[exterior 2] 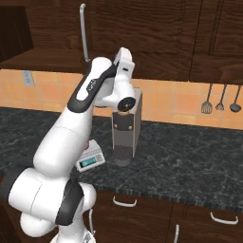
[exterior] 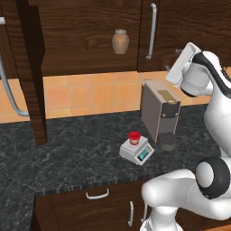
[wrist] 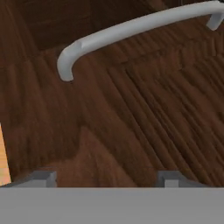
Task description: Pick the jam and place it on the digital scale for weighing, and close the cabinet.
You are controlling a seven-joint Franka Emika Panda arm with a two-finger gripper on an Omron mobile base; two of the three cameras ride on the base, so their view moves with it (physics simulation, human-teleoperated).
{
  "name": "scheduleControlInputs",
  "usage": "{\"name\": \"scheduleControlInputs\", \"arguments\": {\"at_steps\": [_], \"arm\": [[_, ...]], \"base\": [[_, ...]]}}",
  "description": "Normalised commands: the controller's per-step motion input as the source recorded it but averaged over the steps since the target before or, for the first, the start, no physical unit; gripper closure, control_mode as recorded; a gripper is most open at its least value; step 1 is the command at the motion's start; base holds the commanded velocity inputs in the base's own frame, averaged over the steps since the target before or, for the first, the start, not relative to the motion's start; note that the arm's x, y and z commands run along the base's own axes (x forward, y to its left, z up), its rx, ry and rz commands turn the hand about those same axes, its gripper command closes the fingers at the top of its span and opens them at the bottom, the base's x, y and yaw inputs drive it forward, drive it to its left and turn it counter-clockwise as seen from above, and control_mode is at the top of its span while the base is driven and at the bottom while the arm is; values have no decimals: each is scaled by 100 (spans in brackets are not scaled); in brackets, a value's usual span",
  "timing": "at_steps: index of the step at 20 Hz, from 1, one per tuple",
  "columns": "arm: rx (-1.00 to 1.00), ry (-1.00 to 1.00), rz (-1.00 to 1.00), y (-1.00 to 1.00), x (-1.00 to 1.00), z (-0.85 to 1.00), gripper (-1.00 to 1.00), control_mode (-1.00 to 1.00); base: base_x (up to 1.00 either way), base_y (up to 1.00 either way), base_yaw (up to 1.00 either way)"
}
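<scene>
The jam [exterior: 134, 137], a tiny red-lidded jar, stands upright on the top plate of the light-grey digital scale [exterior: 136, 151], which sits on the dark counter in front of the coffee machine. The scale [exterior 2: 90, 159] also shows partly behind my arm. The dark-brown cabinet [exterior: 85, 36] is open. Its left door [exterior: 32, 67] juts out toward me, and the right door [exterior: 189, 27] is shut. My gripper [wrist: 107, 179] is raised close to a cabinet door face, just right of the lower end of its silver bar handle [wrist: 131, 28]. It is open, with nothing between the fingers.
A tan ceramic jar [exterior: 120, 41] stands on the cabinet shelf. The tall grey coffee machine [exterior: 160, 113] stands right of the scale, under my hand. Utensils [exterior 2: 220, 100] hang on the tiled wall at right. Drawers [exterior: 97, 195] run below the counter edge.
</scene>
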Motion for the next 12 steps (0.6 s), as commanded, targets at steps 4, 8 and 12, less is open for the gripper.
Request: {"name": "scheduleControlInputs", "arguments": {"at_steps": [4, 8, 12], "arm": [[1, 0, -6, -41, -94, 38, -100, -100], [-2, 4, 2, -3, -97, 56, -100, -100], [-10, 19, 10, -13, -98, 72, -100, -100]], "base": [[0, 0, 0], [0, 0, 0], [0, 0, 0]]}}
